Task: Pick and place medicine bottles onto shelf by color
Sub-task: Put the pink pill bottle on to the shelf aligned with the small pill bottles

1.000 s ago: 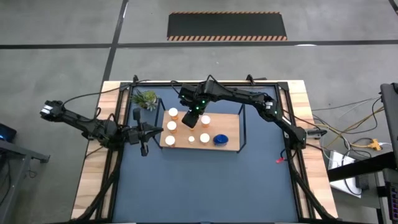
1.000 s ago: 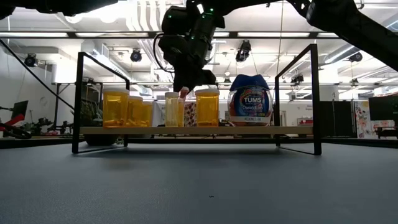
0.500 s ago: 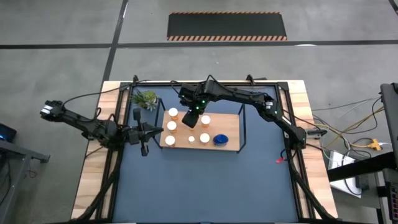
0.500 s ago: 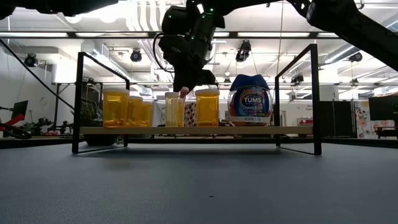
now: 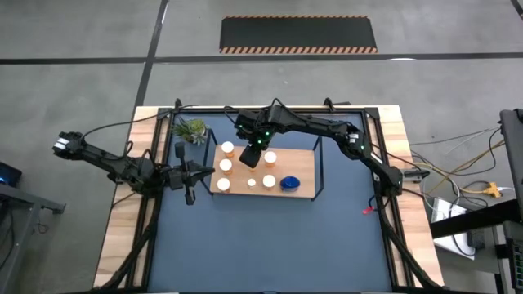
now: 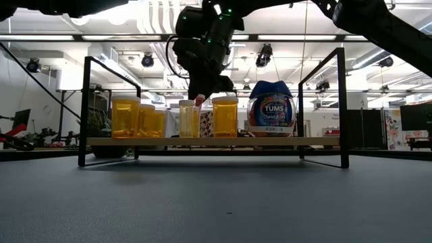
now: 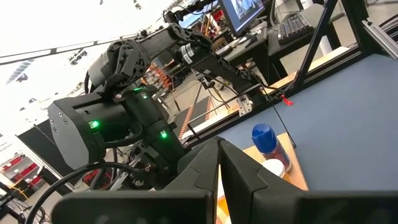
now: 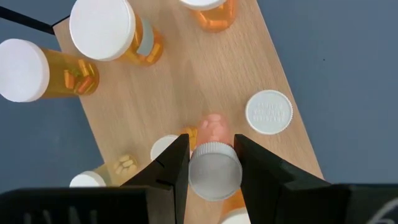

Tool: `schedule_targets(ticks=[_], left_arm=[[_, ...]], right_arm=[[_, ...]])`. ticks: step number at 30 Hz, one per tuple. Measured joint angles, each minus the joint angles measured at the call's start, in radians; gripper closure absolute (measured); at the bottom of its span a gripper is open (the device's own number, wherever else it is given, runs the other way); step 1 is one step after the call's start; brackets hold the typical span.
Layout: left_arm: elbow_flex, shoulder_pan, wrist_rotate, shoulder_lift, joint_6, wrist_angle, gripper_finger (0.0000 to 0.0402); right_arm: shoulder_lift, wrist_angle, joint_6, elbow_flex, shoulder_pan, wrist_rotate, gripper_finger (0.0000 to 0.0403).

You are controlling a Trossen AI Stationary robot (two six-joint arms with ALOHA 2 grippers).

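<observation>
The light-wood shelf (image 5: pixel 302 163) lies on the dark-blue mat, with black wire frames at its short ends. On it stand several white-capped orange bottles (image 5: pixel 225 165), a tiny white one (image 5: pixel 252 182) and a blue bottle (image 5: pixel 290 183). My right gripper (image 5: pixel 250 155) hangs over the shelf's middle, fingers pointing down, shut on a white-capped orange bottle (image 8: pixel 214 173). My left gripper (image 5: pixel 189 176) waits shut and empty just off the shelf's left end. My right gripper pinches the bottle's white cap (image 8: pixel 214 163) between its two fingers (image 8: pixel 171 168), one on each side, coming from above and pointing down. The bottle hangs tilted below them. Its foot is clear of the shelf board (image 8: pixel 205 81).
A small green plant (image 5: pixel 193 129) stands at the mat's far left corner. Other bottles (image 8: pixel 99 28) stand close around the held one. The shelf's wire end frames (image 6: pixel 86 111) rise on both sides. The mat's near half (image 5: pixel 261 237) is bare.
</observation>
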Motion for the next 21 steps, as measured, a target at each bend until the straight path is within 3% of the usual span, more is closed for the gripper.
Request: schedule_targets(ticks=[21], left_arm=[[-0.001,0.0,0.005,0.0,0.0,0.0,0.0402]], right_arm=[[0.0,0.018,-0.034,-0.009,0.001,0.034,0.03]])
